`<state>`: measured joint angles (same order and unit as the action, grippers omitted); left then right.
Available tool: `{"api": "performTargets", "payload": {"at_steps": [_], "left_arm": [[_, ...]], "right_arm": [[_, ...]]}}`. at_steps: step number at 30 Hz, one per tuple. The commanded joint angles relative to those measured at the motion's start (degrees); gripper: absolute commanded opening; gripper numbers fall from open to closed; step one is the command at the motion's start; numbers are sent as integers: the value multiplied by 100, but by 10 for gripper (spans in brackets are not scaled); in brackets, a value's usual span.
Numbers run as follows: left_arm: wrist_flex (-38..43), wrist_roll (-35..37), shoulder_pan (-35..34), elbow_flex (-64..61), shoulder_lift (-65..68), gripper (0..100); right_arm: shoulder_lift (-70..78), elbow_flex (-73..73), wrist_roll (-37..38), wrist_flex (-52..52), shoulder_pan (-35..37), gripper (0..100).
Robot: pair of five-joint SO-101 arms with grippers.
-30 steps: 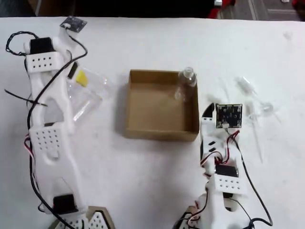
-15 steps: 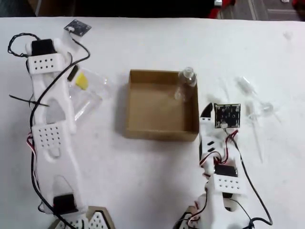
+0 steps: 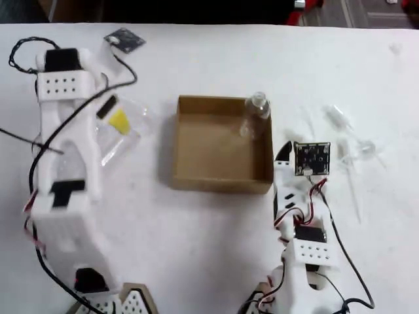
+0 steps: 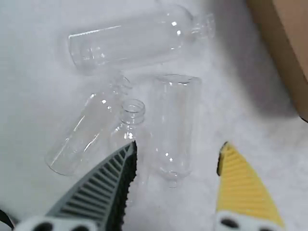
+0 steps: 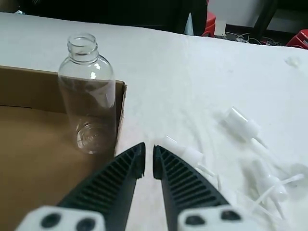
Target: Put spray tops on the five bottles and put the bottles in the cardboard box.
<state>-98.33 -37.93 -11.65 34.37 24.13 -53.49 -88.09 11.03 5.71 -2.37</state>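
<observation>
The cardboard box [image 3: 222,185] is seen from above at the middle of the white table [image 3: 209,255], open side up. One clear bottle [image 3: 256,112] is shown standing upright and uncapped in the box's far corner, on the side nearer the right arm; in the right wrist view the same bottle [image 5: 89,96] is seen against the box wall [image 5: 29,86]. The remaining four bottles [image 3: 127,131] are clustered on the table beside the box, on the left arm's side. In the left wrist view, three of them are seen lying down: one long bottle [image 4: 134,41], a second bottle [image 4: 89,132] and a third bottle [image 4: 173,125]. A fourth bottle [image 4: 131,120] is seen with its open neck towards the camera. The left gripper [image 3: 112,114] is held over this cluster with its fingers wide apart, and nothing is gripped. Its grey finger [image 4: 113,178] and yellow finger [image 4: 238,180] are seen to either side of the third bottle. The spray tops [image 3: 350,140] are scattered on the table on the far side of the box from the cluster. The right gripper [image 5: 148,161] is placed just beside the box, between it and the spray tops [image 5: 240,122], its fingers closed to a narrow slit with nothing held.
</observation>
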Motion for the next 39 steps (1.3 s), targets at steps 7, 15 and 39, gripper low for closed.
{"api": "performTargets", "payload": {"at_steps": [7,15,39], "left_arm": [[3112,-114,-163,-3815,-2484,256],[3059,-114,-321,-2743,-1279,256],[2418,-431,-435,-1495,154,251]], "right_arm": [[22,185,70,101,40,21],[22,185,70,110,40,21],[22,185,79,110,127,21]]}}
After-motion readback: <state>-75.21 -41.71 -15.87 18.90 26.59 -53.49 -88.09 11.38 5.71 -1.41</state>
